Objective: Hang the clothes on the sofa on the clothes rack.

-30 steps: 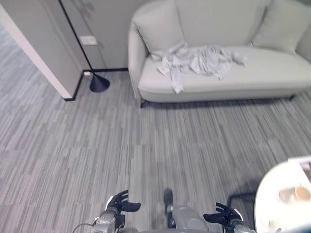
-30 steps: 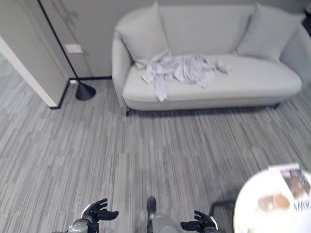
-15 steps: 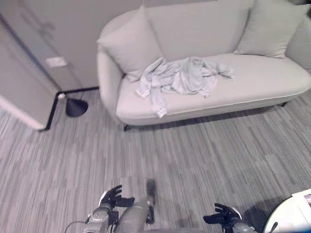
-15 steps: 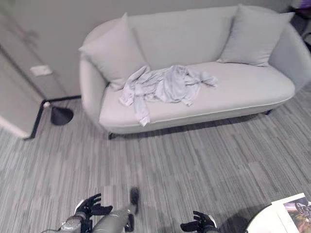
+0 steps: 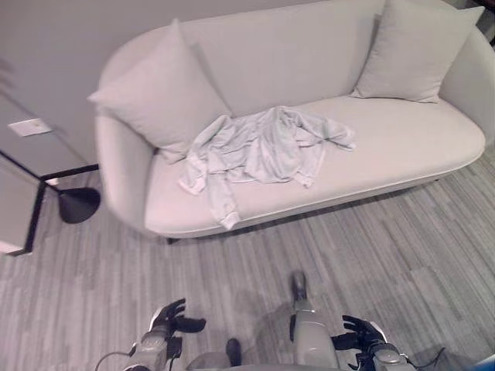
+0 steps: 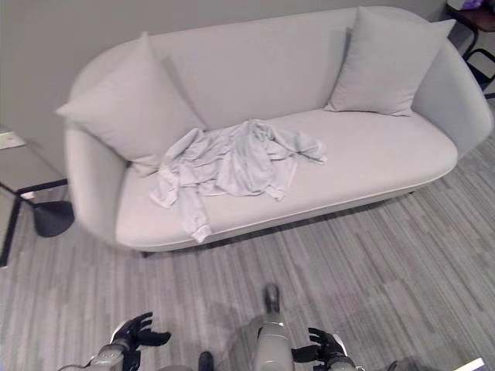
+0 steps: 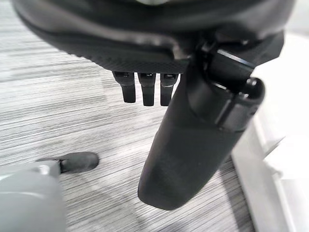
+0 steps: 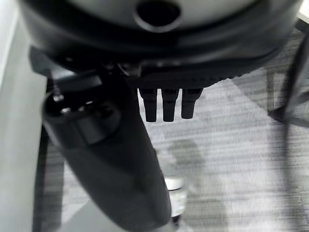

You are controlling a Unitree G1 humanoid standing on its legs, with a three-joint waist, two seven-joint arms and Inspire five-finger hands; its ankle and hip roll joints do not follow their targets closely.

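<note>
- Since a second ago our view has swung toward the sofa (image 5: 402, 147), now nearer and centred.
- The clothes (image 5: 259, 151) lie crumpled on its seat, one sleeve over the front edge.
- Our left robot hand (image 5: 172, 318) and right robot hand (image 5: 360, 334) hang spread, empty, well short.
- A one-layer grab could drag the garment floorward.

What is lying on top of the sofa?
On the sofa seat lies a crumpled pale shirt, one sleeve hanging over the front edge. Two cushions lean on the backrest, one at each end. Anything under the shirt is covered.
</note>
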